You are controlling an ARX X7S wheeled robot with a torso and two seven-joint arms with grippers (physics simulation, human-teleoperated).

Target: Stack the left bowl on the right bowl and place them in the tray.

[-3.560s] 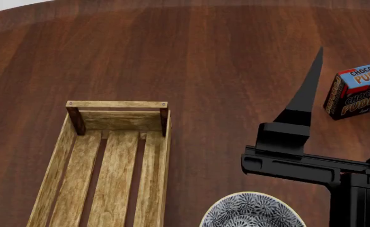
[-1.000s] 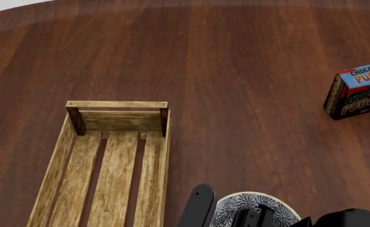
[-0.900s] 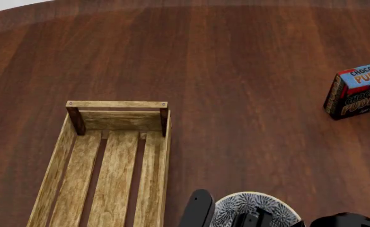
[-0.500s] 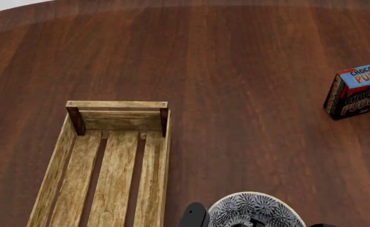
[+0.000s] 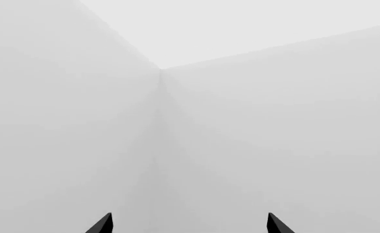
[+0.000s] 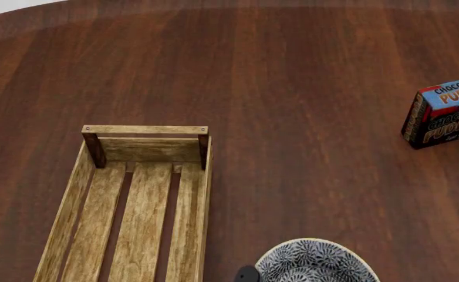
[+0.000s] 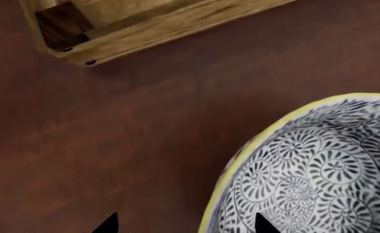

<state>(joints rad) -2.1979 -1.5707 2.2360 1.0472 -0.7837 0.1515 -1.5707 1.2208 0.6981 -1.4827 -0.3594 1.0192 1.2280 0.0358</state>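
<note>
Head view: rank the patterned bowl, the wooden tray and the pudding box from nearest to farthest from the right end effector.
1. Patterned bowl: right beside the right end effector at the bottom edge.
2. Wooden tray: to the left.
3. Pudding box: far right edge.

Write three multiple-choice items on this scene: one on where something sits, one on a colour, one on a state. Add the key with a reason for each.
1. Seen from the head, where is the tray relative to the patterned bowl?
A. To its left
B. To its right
C. Under it

2. What colour is the bowl's rim?
A. Red
B. Yellow
C. Green

3. What is inside the tray?
A. A bowl
B. The chocolate pudding box
C. Nothing visible

Key:
1 A, the crate lies at the left of the table, the bowl at lower right.
2 B, the right wrist view shows a yellow edge around the black-and-white swirls.
3 C, only bare slats show; the box stands far right on the table.
</note>
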